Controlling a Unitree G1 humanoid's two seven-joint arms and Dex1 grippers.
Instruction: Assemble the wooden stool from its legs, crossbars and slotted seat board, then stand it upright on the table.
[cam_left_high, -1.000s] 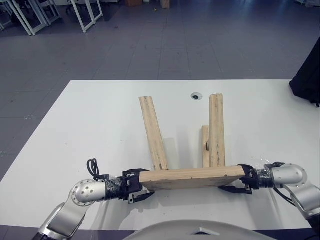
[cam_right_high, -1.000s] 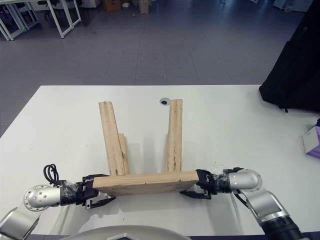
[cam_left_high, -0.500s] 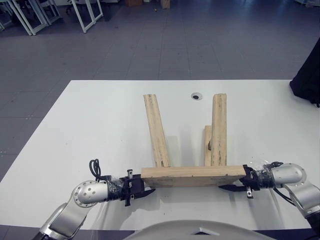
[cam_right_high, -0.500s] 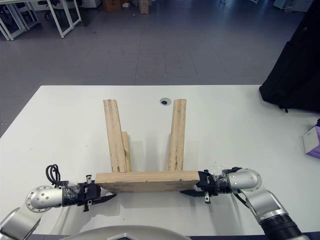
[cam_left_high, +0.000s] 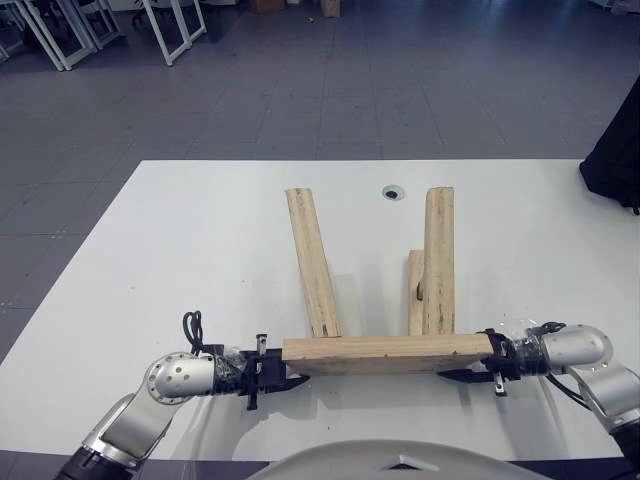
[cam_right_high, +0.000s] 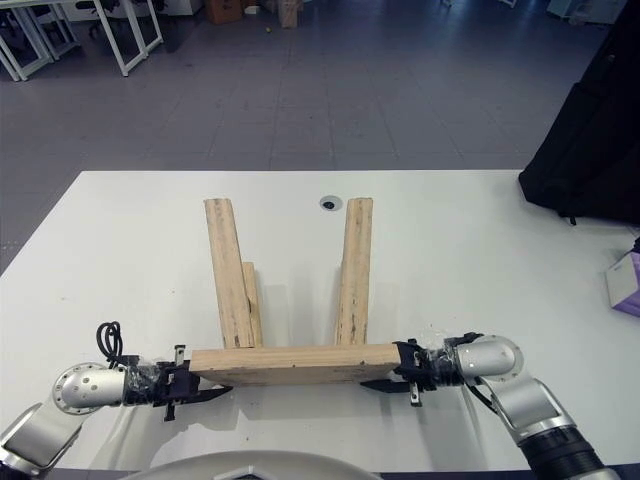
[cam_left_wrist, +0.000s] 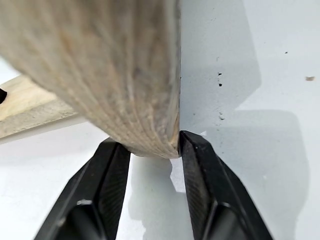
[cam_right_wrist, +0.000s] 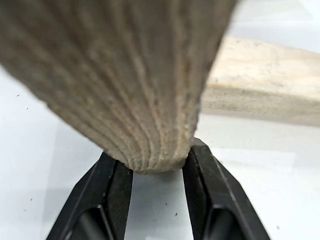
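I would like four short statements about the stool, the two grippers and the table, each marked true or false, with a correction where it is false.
1. The stool lies on its side on the table, its legs pointing away from the robot. True.
2. The left gripper holds one leg. False: it grips the left end of the seat board.
3. The right gripper is at the seat board's right end. True.
4. The small round hole in the table is between the robot and the seat board. False: it lies beyond the far ends of the legs.
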